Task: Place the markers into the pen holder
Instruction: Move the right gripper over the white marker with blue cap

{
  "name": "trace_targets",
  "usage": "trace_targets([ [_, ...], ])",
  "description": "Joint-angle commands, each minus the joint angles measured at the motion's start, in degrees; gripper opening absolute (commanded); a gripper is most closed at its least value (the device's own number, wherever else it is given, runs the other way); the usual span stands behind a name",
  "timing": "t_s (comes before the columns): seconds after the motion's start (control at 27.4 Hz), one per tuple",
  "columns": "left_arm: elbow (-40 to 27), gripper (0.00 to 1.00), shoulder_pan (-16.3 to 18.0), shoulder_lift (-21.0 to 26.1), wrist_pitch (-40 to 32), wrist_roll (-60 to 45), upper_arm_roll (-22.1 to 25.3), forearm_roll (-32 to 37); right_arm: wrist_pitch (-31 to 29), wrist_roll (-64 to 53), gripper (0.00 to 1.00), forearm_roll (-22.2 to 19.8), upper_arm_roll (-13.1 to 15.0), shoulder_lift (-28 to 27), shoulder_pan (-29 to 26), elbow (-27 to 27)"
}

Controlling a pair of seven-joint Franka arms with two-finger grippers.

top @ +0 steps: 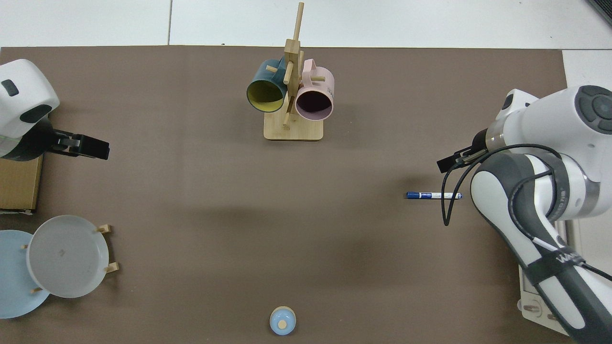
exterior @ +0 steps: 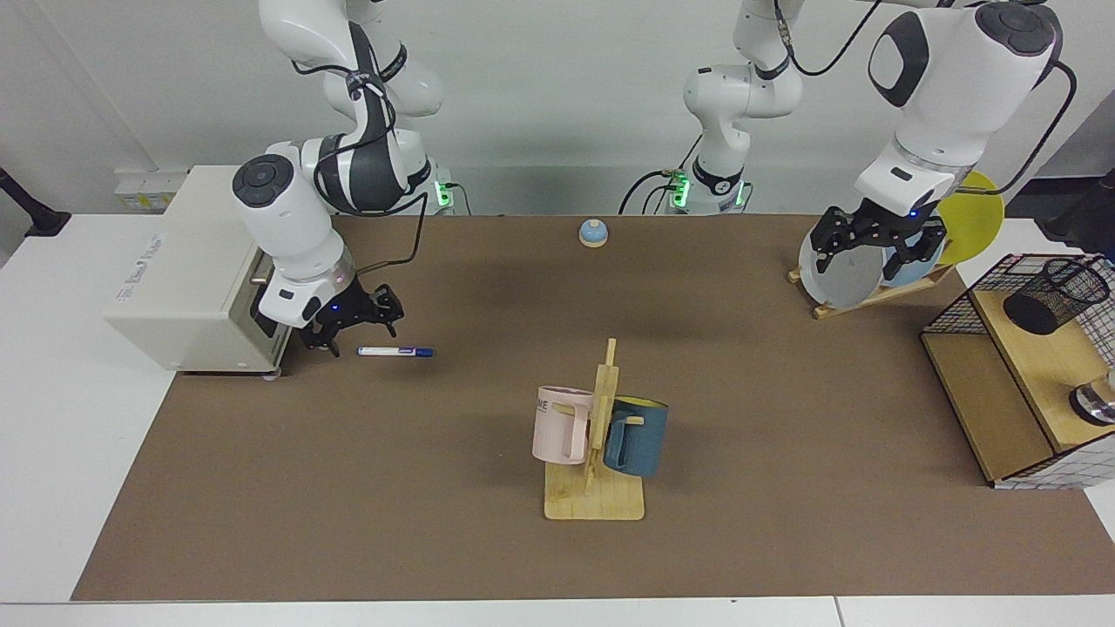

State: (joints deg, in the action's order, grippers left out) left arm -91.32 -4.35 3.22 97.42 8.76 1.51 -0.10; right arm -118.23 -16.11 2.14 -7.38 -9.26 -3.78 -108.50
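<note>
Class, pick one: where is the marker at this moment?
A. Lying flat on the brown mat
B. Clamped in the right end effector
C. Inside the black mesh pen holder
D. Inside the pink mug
A: the marker lies flat on the brown mat, just below the right end effector, which is not gripping it.

From above, the marker [top: 433, 195] lay flat on the brown table [top: 191, 191], its blue cap pointing toward the table's middle. The right gripper [top: 449, 162] hung just beside the marker's white end, not touching it, while the left gripper [top: 93, 148] waited at the opposite edge, near the grey plate [top: 67, 255]. The mug rack [top: 291, 95] stood well apart.
</note>
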Motion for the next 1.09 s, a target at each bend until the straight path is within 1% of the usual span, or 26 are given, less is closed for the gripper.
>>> trace_targets([
  [0.0,-1.8,1.0,-0.7,-1.0,0.5,0.7,0.8,-0.5,-1.7,11.9,0.99,0.2,-0.1,-1.5,-0.1,-1.2],
  [0.15,-1.8,1.0,-0.7,-1.0,0.5,0.6,0.8,-0.5,-1.7,23.8,0.99,0.2,-0.1,-2.2,0.1,-2.0],
  [0.36,-1.8,1.0,-0.6,-1.0,0.5,0.6,0.9,-0.5,-1.1,30.4,1.0,0.4,0.0,-2.1,-2.5,-2.6],
  [0.55,-1.8,1.0,0.6,-1.0,0.7,0.7,0.9,-0.5,-1.3,42.6,0.99,0.3,0.0,-2.0,-3.3,-3.0],
  [0.8,-3.4,1.0,1.0,-1.6,0.8,0.6,0.9,-0.5,-1.6,60.5,0.99,0.1,0.0,-1.3,-3.2,-5.8],
  [0.91,-3.4,1.0,1.0,-1.6,0.8,0.6,0.9,-0.5,-2.2,65.7,0.99,0.1,0.0,-1.4,-2.8,-7.1],
  [1.06,-3.4,1.0,1.1,-1.6,0.9,0.6,0.9,-0.5,-5.8,70.3,0.99,0.1,0.0,-1.5,-2.5,-10.0],
])
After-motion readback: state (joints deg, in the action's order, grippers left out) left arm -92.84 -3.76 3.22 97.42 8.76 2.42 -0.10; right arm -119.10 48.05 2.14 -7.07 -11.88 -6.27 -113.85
